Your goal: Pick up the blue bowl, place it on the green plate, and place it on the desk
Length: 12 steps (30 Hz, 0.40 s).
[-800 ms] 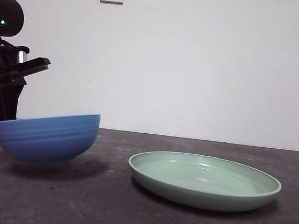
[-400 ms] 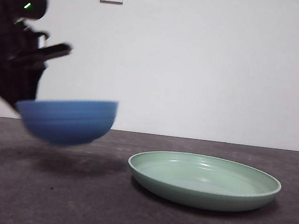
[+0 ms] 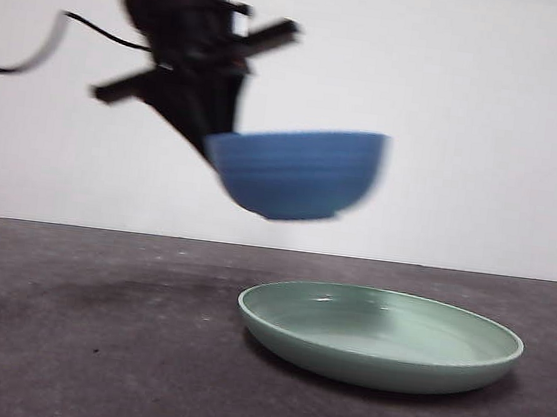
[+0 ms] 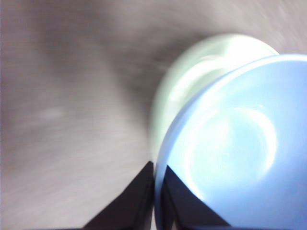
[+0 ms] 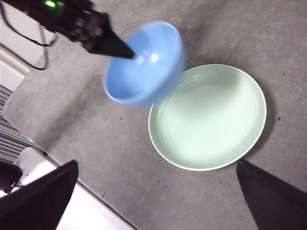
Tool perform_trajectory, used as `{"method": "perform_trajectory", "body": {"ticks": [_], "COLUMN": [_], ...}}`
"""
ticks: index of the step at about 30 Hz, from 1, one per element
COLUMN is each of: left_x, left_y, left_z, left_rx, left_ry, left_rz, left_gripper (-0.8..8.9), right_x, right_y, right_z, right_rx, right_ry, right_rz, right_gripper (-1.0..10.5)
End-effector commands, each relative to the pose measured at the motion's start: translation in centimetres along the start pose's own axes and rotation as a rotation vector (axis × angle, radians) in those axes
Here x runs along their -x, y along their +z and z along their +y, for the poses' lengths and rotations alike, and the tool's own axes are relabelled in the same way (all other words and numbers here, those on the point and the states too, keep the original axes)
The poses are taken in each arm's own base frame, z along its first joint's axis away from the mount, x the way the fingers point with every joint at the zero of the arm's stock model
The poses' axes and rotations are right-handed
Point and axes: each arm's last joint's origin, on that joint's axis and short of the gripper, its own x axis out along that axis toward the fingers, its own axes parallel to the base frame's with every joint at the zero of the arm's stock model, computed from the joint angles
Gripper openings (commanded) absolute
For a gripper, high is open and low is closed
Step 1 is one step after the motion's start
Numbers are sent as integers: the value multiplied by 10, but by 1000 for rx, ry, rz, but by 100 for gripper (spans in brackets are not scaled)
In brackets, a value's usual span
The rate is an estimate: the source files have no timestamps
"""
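The left gripper point(image 4: 154, 191) holds the blue bowl point(image 3: 296, 170) up in the air, its two black jaws closed on the bowl's rim, one jaw inside the wall and one outside. In the front view the bowl hangs well above the desk point(image 3: 91, 348), clear of everything, over the near-left edge of the green plate point(image 3: 380, 336). The dark arm reaches down to it from the top left of that view. The bowl is blurred w/ motion.

The bowl is deep and round, medium blue, matte on the outside w/ faint level ridges running round its wall. It narrows to a small base. It sits roughly level, maybe tipped a little. In the left wrist view its inside looks paler blue w/ a soft ring of reflected light near the bottom, and nothing is in it.

The plate rests flat on the desk, apart from the bowl. It is wide, shallow, pale mint green, w/ a raised rim and a glossy inside, and it is clearly wider than the bowl. From the right wrist view the bowl overlaps the plate's edge.

The desk is dark grey-brown, rough and speckled.

The right gripper point(image 5: 158, 201) waits off to the side, jaws spread wide apart, holding nothing.
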Motion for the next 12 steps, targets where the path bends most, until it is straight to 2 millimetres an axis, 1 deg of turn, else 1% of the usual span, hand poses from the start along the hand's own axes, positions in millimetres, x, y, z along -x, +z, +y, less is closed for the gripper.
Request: {"method": "perform_trajectory", "body": {"ticks": [1,6,9,12], "left_x": [-17,-50,-66,-77], "left_y": [12,23,26,27], "left_z": [-22,-48,-54,-54], "left_rx": [-37,-105,-135,-133], "left_ry": [-7,21,38,45], "left_rz": [12,47,49,69], "left_gripper": [9,9,9,9], "right_x": [3,3,3,3], "right_y": [4,4,4,4], "right_z": [3,3,3,3], "right_rx": [20,20,21,20], "right_ry": [6,6,5,5], "right_rz": [-18,-18,-18,-18], "right_gripper": [581,581,581,581]}}
